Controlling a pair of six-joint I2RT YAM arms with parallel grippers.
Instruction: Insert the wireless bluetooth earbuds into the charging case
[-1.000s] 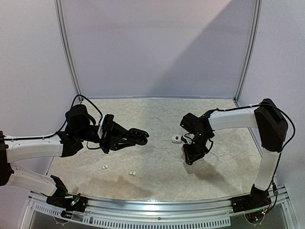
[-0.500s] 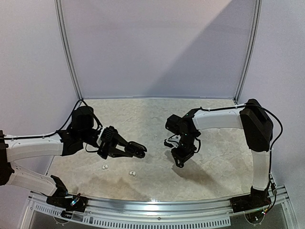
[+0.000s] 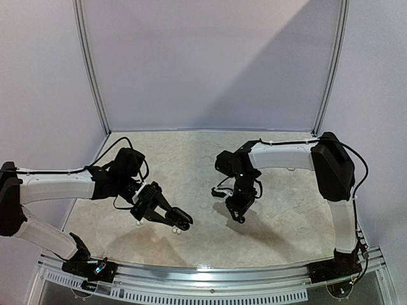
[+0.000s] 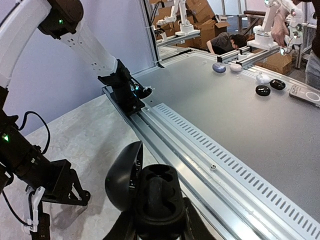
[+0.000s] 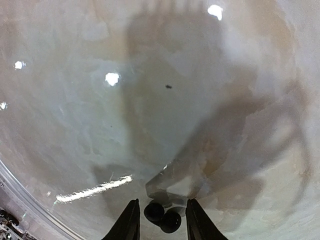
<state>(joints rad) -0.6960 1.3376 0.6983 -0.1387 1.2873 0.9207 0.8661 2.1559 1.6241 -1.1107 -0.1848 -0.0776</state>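
Observation:
My left gripper (image 3: 180, 221) is shut on a black charging case (image 4: 157, 200). The case's lid (image 4: 122, 175) stands open to the left, and both wells look empty. Two white earbuds lie on the table, one (image 3: 138, 222) left of that gripper and one (image 3: 177, 230) just below it. My right gripper (image 3: 238, 214) points down at the table. In the right wrist view its jaws stand apart, astride one black earbud with two round ends, with small gaps to each finger. The other earbuds are out of view.
The table's near metal rail (image 3: 203, 274) runs just below the left gripper, and it also shows in the left wrist view (image 4: 200, 150). The right arm's forearm (image 3: 283, 154) spans the right half. Another table with several cases (image 4: 262, 90) lies beyond the rail.
My left gripper has carried the open black case down and towards the near edge, close to the white buds. My right gripper has moved left. The white case seen earlier is hidden now.

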